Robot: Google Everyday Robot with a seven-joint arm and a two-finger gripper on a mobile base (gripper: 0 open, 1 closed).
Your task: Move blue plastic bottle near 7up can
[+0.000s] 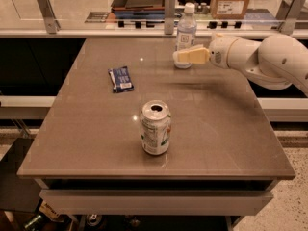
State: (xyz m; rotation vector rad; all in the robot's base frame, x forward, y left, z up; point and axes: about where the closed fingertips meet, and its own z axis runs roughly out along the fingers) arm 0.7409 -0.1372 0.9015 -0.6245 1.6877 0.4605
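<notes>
The tool [185, 57] sits at the base of the blue plastic bottle [186, 30]; its grip is open. The 7up can [155, 128] stands well apart from the tool, nearer the worktop's [216, 129] front edge. The carry is not yet done.

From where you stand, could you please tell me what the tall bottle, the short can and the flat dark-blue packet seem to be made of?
The tall pale-blue bottle: clear plastic, since the background shows through it. The short silver-white can: likely thin metal, with a shiny silver top. The flat dark-blue packet: probably thin plastic film. The robot's hand is at the bottle's base.
</notes>
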